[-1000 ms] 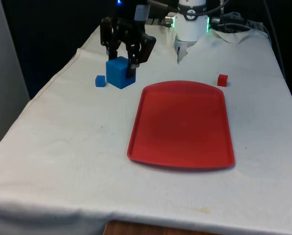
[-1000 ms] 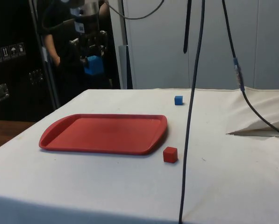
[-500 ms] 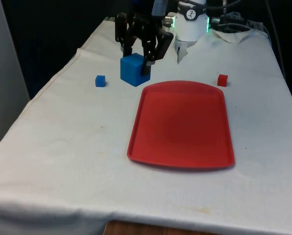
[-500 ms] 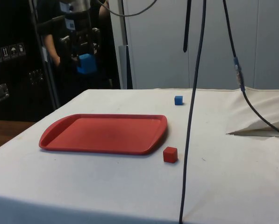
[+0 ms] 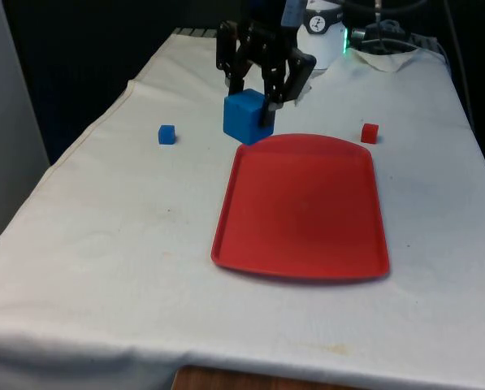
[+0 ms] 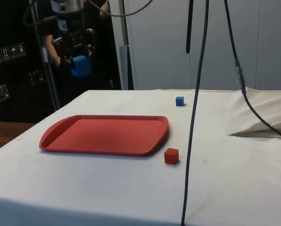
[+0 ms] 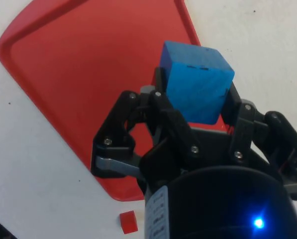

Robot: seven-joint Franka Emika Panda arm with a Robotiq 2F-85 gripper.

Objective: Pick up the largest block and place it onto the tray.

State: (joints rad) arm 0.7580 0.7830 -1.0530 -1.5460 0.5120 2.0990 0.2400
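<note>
My gripper (image 5: pixel 257 104) is shut on the large blue block (image 5: pixel 246 118) and holds it in the air by the far left corner of the red tray (image 5: pixel 303 203) in the front view. From the side the large blue block (image 6: pixel 80 66) hangs well above the red tray (image 6: pixel 107 134), at its far end. In the wrist view the large blue block (image 7: pixel 195 82) sits clamped between the two black fingers (image 7: pixel 158 89), with the red tray (image 7: pixel 93 84) underneath.
A small blue block (image 5: pixel 167 134) lies on the cloth at the front view's left. A small red block (image 5: pixel 370 132) sits off the tray's far right corner. A black cable (image 6: pixel 194 113) hangs through the side view. A person in dark clothes (image 6: pixel 53 42) stands behind the table.
The gripper has carried the large blue block towards the front view's right, from beside the small blue block to the tray's far left corner.
</note>
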